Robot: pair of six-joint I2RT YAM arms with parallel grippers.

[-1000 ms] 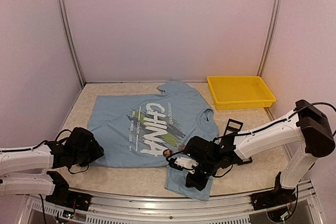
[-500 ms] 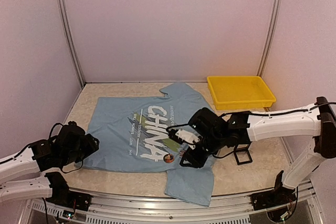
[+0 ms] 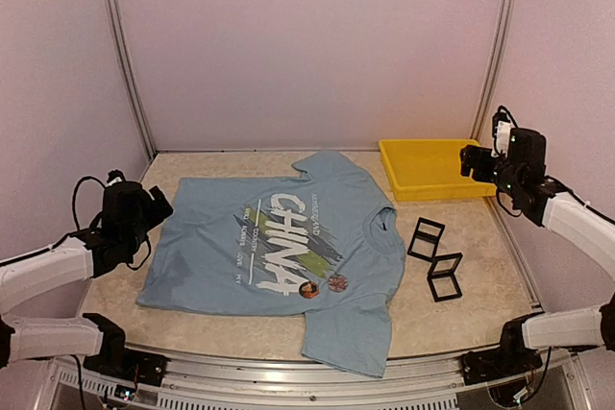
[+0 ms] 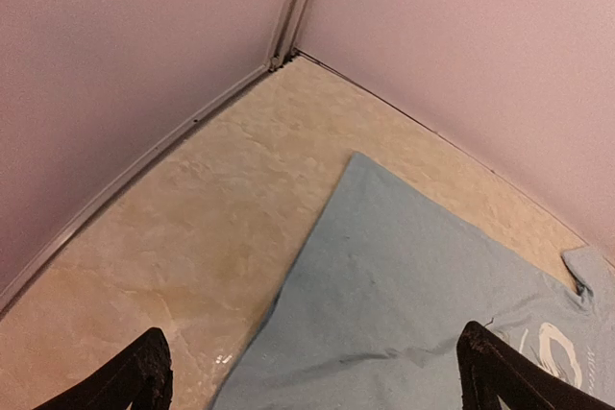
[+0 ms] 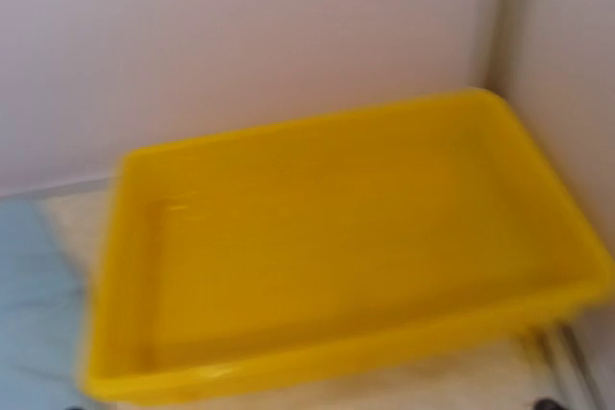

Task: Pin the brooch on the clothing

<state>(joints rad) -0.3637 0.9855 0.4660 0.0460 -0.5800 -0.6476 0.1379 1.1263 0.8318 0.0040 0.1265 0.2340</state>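
Pale pink walls all round, beige marbled counter [image 3: 471, 314] underneath. Left jaws are spread wide with nothing between them, and the black fingertips [image 4: 144, 376] sit at the bottom corners of the wrist view, up off the counter. Just ahead of them lies the hem end of the T-shirt [image 3: 207, 237]. It's light blue with short sleeves, spread mostly flat, with big white "CHINA" lettering and green-yellow streaks on the chest. Two small round brooches [image 3: 308, 289] sit on the fabric just beside the lettering, well apart from both jaws; can't tell if they're pinned. Right jaws are raised, and they're spread wide. They're facing a yellow tray [image 3: 440, 168] close ahead. Two black square frames [image 3: 426, 238] lie in front of that tray, beside the shirt.
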